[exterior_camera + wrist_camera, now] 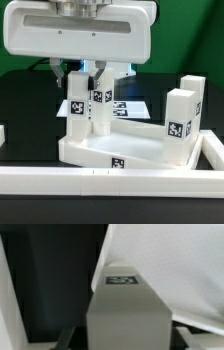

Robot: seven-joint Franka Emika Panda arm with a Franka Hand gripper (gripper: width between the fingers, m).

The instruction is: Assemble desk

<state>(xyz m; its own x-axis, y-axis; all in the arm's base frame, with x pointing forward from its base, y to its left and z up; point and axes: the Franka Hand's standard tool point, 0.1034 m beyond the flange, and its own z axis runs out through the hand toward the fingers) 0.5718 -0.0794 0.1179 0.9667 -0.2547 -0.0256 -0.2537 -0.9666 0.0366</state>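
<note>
We see the desk slab [115, 150] lying flat on the dark table [25, 105], a large white plastic rectangle with a raised rim and a black-and-white tag on its front edge. It sits just behind the long white border rail [110, 183], which runs across the front of the exterior view and turns up its right side.

Four short square white legs stand upright on the slab. One leg [80, 110] rises at the slab's corner on the exterior view's left, the tag on its face turned toward us. A second leg [180, 117] stands at the slab's right end in the exterior view, also tagged, with another white leg [192, 95] showing behind it.

The gripper [98, 80] hangs directly over the slab, its fingers closed on the first leg [99, 100] [125, 314], which stands upright just beside another. In the wrist view this leg fills the middle, a tag on it
</note>
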